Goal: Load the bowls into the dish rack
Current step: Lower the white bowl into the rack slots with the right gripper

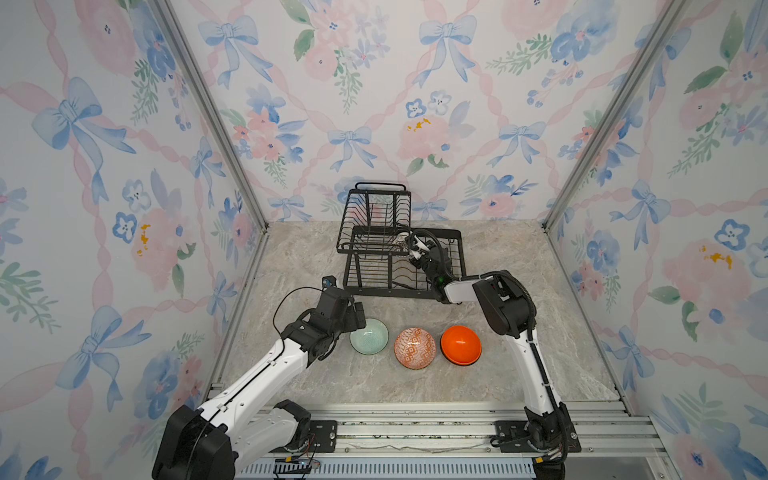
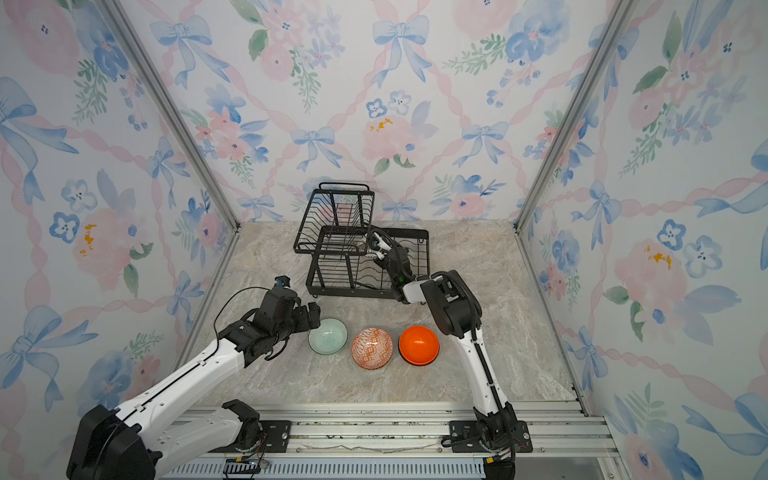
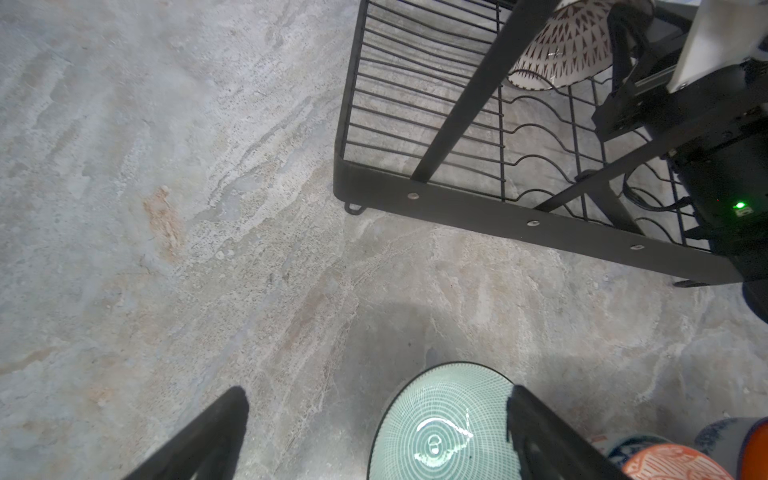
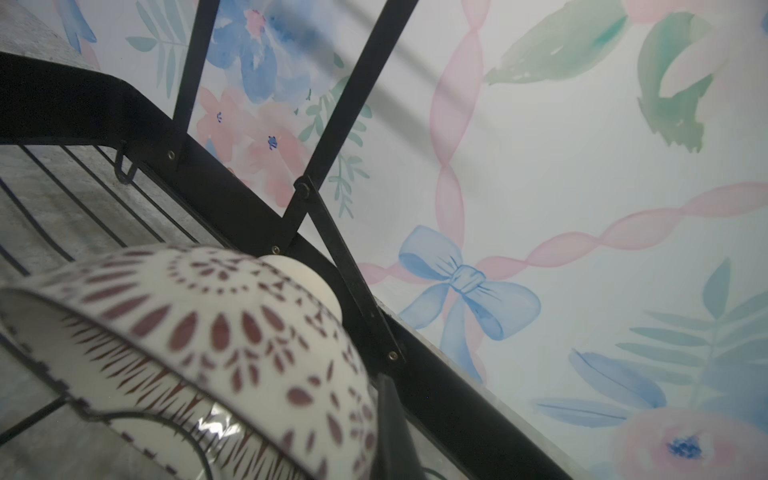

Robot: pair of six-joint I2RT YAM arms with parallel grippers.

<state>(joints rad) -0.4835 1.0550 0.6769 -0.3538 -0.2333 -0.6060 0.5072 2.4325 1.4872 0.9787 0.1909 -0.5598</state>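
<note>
The black wire dish rack [image 1: 386,293] [image 2: 353,293] stands at the back middle in both top views. My right gripper [image 1: 415,249] [image 2: 379,249] reaches into its lower tray, shut on the rim of a white bowl with brown pattern [image 1: 402,243] [image 3: 569,45] [image 4: 199,324], which hangs tilted over the tray wires. One finger [image 4: 392,436] presses the bowl's outer wall. A pale mint bowl [image 1: 369,336] [image 2: 328,336] [image 3: 440,428], an orange-white geometric bowl [image 1: 414,348] [image 2: 372,348] and a plain orange bowl [image 1: 460,345] [image 2: 418,345] sit in a row on the table. My left gripper [image 1: 359,316] [image 3: 376,392] is open at the mint bowl's left edge.
The rack's raised upper basket [image 1: 376,216] with its handle overhangs the tray's left half. Slanted rack struts [image 4: 345,108] stand close to the held bowl. Flowered walls close in three sides. An aluminium rail [image 1: 415,428] runs along the front, carrying both arm bases.
</note>
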